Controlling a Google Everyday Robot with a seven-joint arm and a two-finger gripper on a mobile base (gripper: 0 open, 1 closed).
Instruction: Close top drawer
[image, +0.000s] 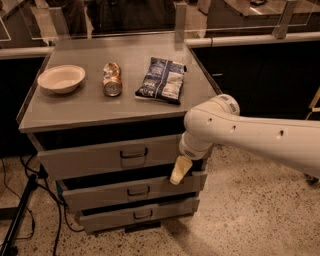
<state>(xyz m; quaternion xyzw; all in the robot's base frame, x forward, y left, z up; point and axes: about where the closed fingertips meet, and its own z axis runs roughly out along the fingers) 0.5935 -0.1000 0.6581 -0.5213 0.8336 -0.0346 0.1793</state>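
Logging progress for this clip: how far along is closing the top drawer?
Done: nothing closed yet. The top drawer juts out, with a dark gap above its front panel. In hand: the pincer sits at the panel's right end as viewed, by its lower corner. Left: push the drawer fully in.

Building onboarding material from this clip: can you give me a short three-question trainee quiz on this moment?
1. True or false: the top drawer is fully shut.
2. Where is the gripper? A) at the right end of the drawer's front B) at its left end C) on its handle
3. Fill in: between the bowl and the chip bag lies a ____.
Key: 1 false, its front stands out with a dark gap above. 2 A. 3 can.
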